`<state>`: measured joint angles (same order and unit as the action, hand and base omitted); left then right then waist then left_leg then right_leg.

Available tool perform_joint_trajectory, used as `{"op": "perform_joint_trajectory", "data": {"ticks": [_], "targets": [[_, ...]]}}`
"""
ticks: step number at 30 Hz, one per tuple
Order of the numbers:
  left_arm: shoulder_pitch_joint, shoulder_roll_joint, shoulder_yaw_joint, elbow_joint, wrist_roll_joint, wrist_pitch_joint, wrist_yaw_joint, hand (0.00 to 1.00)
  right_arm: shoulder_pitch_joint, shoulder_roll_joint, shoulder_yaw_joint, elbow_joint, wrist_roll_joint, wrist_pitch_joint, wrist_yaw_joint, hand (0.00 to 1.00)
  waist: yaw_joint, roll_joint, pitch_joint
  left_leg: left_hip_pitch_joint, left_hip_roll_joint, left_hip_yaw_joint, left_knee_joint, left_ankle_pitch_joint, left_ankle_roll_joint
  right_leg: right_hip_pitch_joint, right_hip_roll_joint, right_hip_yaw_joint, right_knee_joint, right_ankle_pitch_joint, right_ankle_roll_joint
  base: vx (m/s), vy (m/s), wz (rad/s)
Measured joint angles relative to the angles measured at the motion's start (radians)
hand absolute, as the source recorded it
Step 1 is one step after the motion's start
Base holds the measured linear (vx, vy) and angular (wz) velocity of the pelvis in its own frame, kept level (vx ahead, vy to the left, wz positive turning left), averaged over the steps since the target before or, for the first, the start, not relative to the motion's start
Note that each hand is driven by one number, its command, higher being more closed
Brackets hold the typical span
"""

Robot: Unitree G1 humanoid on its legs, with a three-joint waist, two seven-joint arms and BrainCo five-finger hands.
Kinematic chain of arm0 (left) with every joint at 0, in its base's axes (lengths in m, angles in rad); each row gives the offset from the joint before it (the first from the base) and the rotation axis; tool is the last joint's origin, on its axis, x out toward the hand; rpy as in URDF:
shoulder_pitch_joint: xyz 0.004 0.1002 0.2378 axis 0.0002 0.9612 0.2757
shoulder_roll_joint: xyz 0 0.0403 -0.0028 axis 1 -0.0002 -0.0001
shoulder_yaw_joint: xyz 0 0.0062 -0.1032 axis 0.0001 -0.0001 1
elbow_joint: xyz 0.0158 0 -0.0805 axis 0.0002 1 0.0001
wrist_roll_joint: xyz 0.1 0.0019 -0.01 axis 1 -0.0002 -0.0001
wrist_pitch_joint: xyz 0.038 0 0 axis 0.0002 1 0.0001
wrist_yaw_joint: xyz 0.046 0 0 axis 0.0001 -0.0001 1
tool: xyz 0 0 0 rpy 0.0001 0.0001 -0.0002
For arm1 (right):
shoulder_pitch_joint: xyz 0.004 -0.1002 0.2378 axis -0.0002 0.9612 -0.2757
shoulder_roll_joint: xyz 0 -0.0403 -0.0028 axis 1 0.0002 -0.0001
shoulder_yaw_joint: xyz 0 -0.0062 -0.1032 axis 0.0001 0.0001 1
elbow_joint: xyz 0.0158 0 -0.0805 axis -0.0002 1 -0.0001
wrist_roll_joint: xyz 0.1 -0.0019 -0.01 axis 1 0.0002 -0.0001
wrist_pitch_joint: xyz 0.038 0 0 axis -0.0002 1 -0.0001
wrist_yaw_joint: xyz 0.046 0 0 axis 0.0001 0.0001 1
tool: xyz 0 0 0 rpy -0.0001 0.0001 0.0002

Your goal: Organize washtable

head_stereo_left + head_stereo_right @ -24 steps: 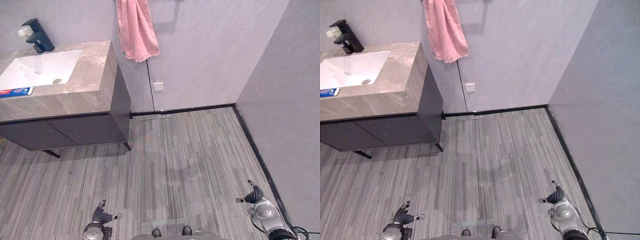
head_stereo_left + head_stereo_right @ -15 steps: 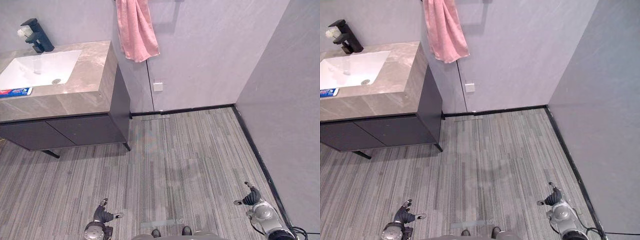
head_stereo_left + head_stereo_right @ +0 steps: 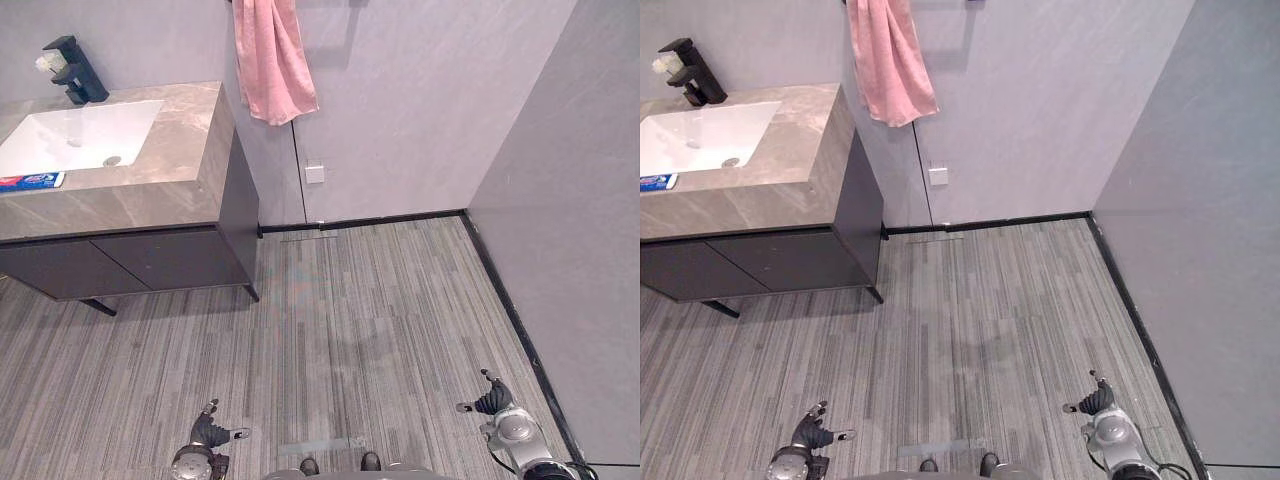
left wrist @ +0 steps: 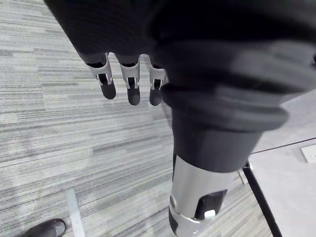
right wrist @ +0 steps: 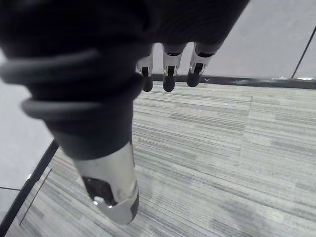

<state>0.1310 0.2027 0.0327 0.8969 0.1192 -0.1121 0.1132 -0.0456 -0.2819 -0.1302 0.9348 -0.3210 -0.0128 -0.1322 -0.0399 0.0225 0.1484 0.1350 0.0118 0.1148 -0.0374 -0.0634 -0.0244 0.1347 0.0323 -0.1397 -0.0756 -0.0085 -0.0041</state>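
The washtable stands at the far left with a grey marble top, a white sink and a black faucet. A blue and red toothpaste tube lies on the top in front of the sink. A pink towel hangs on the wall beside the washtable. My left hand hangs low over the floor, far from the washtable, its fingers straight and empty. My right hand hangs low near the right wall, its fingers also straight and empty.
A dark cabinet on thin legs sits under the washtable top. A white wall socket is low on the back wall. Black skirting runs along the grey right wall. Striped grey floor lies between me and the washtable.
My right hand has sunk a little and drifted left over the floor. My left hand has barely moved. Nothing on the washtable has moved.
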Motion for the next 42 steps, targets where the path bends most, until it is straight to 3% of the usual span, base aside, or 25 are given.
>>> {"op": "perform_joint_trajectory", "data": {"ticks": [9, 12, 13, 16, 19, 22, 24, 27, 29, 30, 31, 32, 34, 36, 37, 38, 40, 42], "targets": [[-0.015, -0.003, 0.002, 0.0, -0.031, 0.017, 0.003, 0.0, -0.008, 0.047, -0.061, 0.032, 0.076, 0.021, -0.003, 0.0, 0.002, -0.007, 0.002, -0.034, -0.001, 0.023, -0.001, -0.002, 0.003, -0.046, -0.002, 0.012, 0.013, 0.0, 0.001, -0.01, 0.003, -0.05], [-0.022, -0.004, 0.006, -0.001, -0.04, 0.018, 0.005, 0.0, -0.018, 0.055, -0.085, 0.032, 0.085, 0.023, -0.004, 0.0, 0.003, -0.013, 0.01, -0.059, 0.004, 0.035, 0.043, -0.014, 0.014, -0.085, -0.005, 0.027, 0.074, -0.02, 0.029, 0.02, 0.019, -0.19], [-0.023, -0.005, 0.006, -0.002, -0.04, 0.018, 0.006, 0.0, -0.022, 0.061, -0.1, 0.032, 0.086, 0.023, -0.005, 0.0, 0.003, -0.013, 0.012, -0.064, 0.007, 0.041, 0.068, -0.032, 0.018, -0.1, -0.007, 0.03, 0.115, -0.039, 0.049, 0.01, 0.03, -0.16], [-0.029, -0.006, 0.006, -0.004, -0.047, 0.018, 0.019, 0.0, -0.019, 0.063, -0.109, 0.033, 0.096, 0.024, -0.01, 0.0, 0.001, -0.017, 0.017, -0.072, -0.003, 0.057, 0.135, -0.086, 0.032, -0.157, -0.037, 0.03, 0.278, -0.128, 0.059, -0.01, 0.06, -0.08], [-0.033, -0.005, 0.006, -0.012, -0.05, 0.018, 0.021, 0.0, -0.004, 0.078, -0.109, 0.034, 0.098, 0.032, -0.019, 0.0, 0.003, -0.027, 0.036, -0.073, -0.022, 0.066, 0.19, -0.14, 0.055, -0.239, -0.094, -0.008, 0.524, -0.209, 0.108, -0.02, 0.071, 0.05], [-0.023, 0.003, 0.006, -0.025, -0.057, 0.02, 0.021, 0.0, -0.005, 0.104, -0.108, 0.041, 0.116, 0.039, -0.019, 0.0, 0.011, -0.041, 0.054, -0.051, -0.042, 0.075, 0.221, -0.186, 0.077, -0.347, -0.162, -0.061, 0.786, -0.207, 0.104, 0.02, 0.08, -0.08], [-0.022, 0.004, 0.005, -0.025, -0.068, 0.025, 0.021, 0.0, -0.007, 0.109, -0.105, 0.072, 0.119, 0.041, -0.018, 0.0, 0.015, -0.044, 0.068, -0.025, -0.043, 0.068, 0.224, -0.207, 0.083, -0.393, -0.19, -0.092, 0.876, -0.237, 0.09, 0.18, 0.01, 0.03], [-0.039, 0.004, 0.0, -0.025, -0.069, 0.028, 0.021, 0.0, -0.012, 0.107, -0.103, 0.075, 0.119, 0.042, -0.019, 0.0, -0.002, -0.025, 0.086, -0.006, -0.004, 0.038, 0.227, -0.221, 0.067, -0.439, -0.186, -0.153, 0.768, -0.256, 0.083, 0.26, -0.045, 0.18], [-0.067, 0.002, -0.003, -0.025, -0.069, 0.028, 0.022, 0.0, -0.014, 0.104, -0.103, 0.075, 0.119, 0.042, -0.019, 0.0, -0.002, -0.014, 0.099, 0.017, 0.031, 0.023, 0.21, -0.221, 0.052, -0.473, -0.159, -0.167, 0.645, -0.237, 0.076, 0.36, -0.115, 0.24], [-0.08, 0.004, -0.004, -0.025, -0.069, 0.027, 0.022, 0.0, -0.01, 0.102, -0.103, 0.071, 0.118, 0.042, -0.019, 0.0, -0.004, -0.021, 0.097, 0.029, 0.038, 0.016, 0.205, -0.225, 0.022, -0.482, -0.147, -0.156, 0.554, -0.184, 0.063, 0.32, -0.138, 0.28], [-0.085, 0.007, -0.004, -0.025, -0.068, 0.027, 0.021, 0.0, -0.003, 0.1, -0.104, 0.07, 0.118, 0.041, -0.019, 0.0, -0.006, -0.037, 0.097, 0.05, 0.037, 0.006, 0.199, -0.241, -0.005, -0.482, -0.151, -0.149, 0.509, -0.132, 0.049, 0.52, -0.245, 0.45], [-0.092, 0.002, -0.003, -0.02, -0.068, 0.028, 0.022, 0.0, 0.006, 0.095, -0.105, 0.07, 0.118, 0.042, -0.018, 0.0, -0.011, -0.044, 0.103, 0.085, 0.046, -0.018, 0.192, -0.258, -0.033, -0.474, -0.166, -0.161, 0.538, -0.072, -0.027, 0.4, -0.204, 0.36], [-0.095, -0.008, -0.017, -0.025, -0.068, 0.021, 0.02, 0.0, 0.001, 0.092, -0.107, 0.064, 0.118, 0.04, -0.018, 0.0, -0.018, -0.026, 0.097, 0.081, 0.082, -0.035, 0.219, -0.238, -0.07, -0.46, -0.146, -0.193, 0.561, -0.127, -0.047, 0.51, -0.294, 0.22], [-0.097, -0.019, -0.024, -0.024, -0.068, 0.02, 0.019, 0.0, -0.012, 0.09, -0.108, 0.053, 0.118, 0.033, -0.018, 0.0, -0.029, -0.008, 0.096, 0.038, 0.116, -0.037, 0.333, -0.214, -0.112, -0.413, -0.115, -0.219, 0.521, -0.15, -0.07, 0.45, -0.256, 0.16], [-0.103, -0.03, -0.024, -0.024, -0.068, 0.02, 0.019, 0.0, -0.007, 0.089, -0.108, 0.055, 0.118, 0.03, -0.018, 0.0, -0.028, -0.006, 0.096, -0.022, 0.137, -0.037, 0.482, -0.182, -0.165, -0.355, -0.098, -0.232, 0.465, -0.153, -0.074, 0.41, -0.194, 0.38], [-0.104, -0.04, -0.025, -0.024, -0.068, 0.019, 0.016, 0.0, 0.004, 0.089, -0.106, 0.055, 0.118, 0.03, -0.019, 0.0, -0.028, -0.006, 0.097, -0.099, 0.173, -0.032, 0.681, -0.172, -0.191, -0.281, -0.082, -0.245, 0.401, -0.154, -0.076, 0.49, -0.224, 0.33], [-0.102, -0.044, -0.025, -0.023, -0.068, 0.021, 0.016, 0.0, 0.01, 0.089, -0.104, 0.055, 0.124, 0.028, -0.02, 0.0, -0.015, -0.008, 0.099, -0.187, 0.221, 0.02, 0.9, -0.188, -0.165, -0.174, -0.06, -0.249, 0.329, -0.157, -0.076, 0.37, -0.151, 0.14], [-0.11, -0.044, -0.025, -0.023, -0.068, 0.021, 0.016, 0.0, 0.01, 0.088, -0.11, 0.056, 0.135, 0.024, -0.022, 0.0, 0.003, -0.013, 0.104, -0.274, 0.234, 0.057, 0.967, -0.218, -0.115, -0.107, -0.059, -0.247, 0.287, -0.164, -0.069, 0.27, -0.07, -0.01]]}}
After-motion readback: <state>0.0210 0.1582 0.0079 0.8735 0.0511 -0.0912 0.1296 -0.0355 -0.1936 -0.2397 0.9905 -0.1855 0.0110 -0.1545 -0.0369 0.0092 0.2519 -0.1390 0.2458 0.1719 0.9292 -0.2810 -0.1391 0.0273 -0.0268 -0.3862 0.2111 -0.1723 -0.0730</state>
